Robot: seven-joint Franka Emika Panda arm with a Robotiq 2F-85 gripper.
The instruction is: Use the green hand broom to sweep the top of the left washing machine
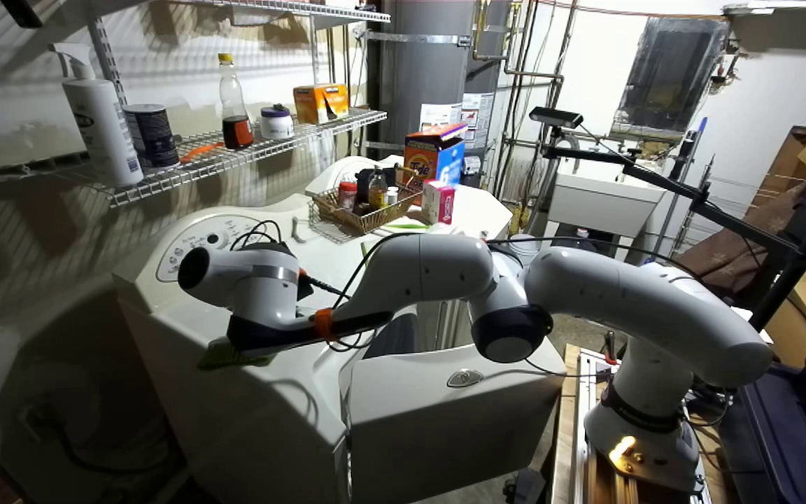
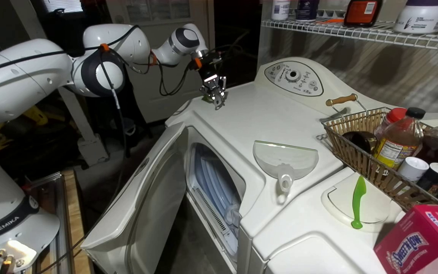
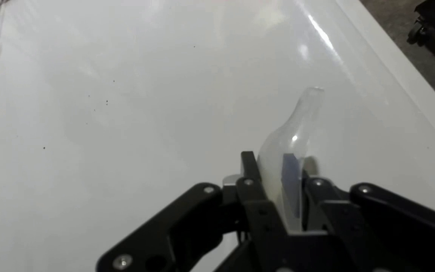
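Observation:
My gripper (image 2: pixel 218 101) is shut on the clear handle of the green hand broom (image 3: pixel 291 138), which sits between the fingers in the wrist view. The broom's green bristles (image 1: pixel 224 355) show under the wrist at the machine's outer end; only a bit of green (image 2: pixel 206 98) shows beside the jaws in an exterior view. Beneath is the left washing machine (image 2: pixel 242 110), white, with a flat top and a dial panel at the back. Small dark specks (image 3: pixel 107 102) dot that top in the wrist view. Whether the bristles touch the surface I cannot tell.
A clear dustpan (image 2: pixel 285 158) lies near the seam with the neighbouring machine (image 2: pixel 310 258). There stand a wicker basket (image 2: pixel 340 140) of bottles, a green utensil (image 2: pixel 357 201) and a pink box (image 2: pixel 413 243). The front door (image 2: pixel 150 213) hangs open; a wire shelf (image 1: pixel 193 164) runs above.

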